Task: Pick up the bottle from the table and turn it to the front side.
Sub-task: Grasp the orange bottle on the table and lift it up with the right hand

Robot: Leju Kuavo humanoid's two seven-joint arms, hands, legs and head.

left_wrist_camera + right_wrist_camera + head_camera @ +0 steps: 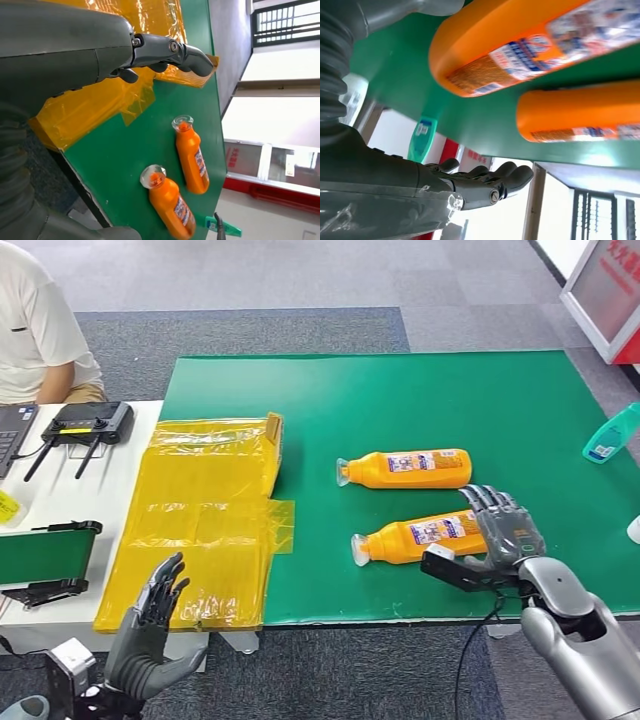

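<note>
Fingers of right hand [504, 530] spread wide, empty, at base end of near bottle [420, 536] | risk: bottle rolls off fingertips toward far bottle [405, 469], just beyond | left hand [155, 615] splayed, empty, over yellow bag [204, 510] | labels blue-white, text seemingly too blurred to read

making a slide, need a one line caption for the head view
Right hand open beside the nearer orange bottle lying on the green mat, left hand open near the yellow plastic sheet.
</note>
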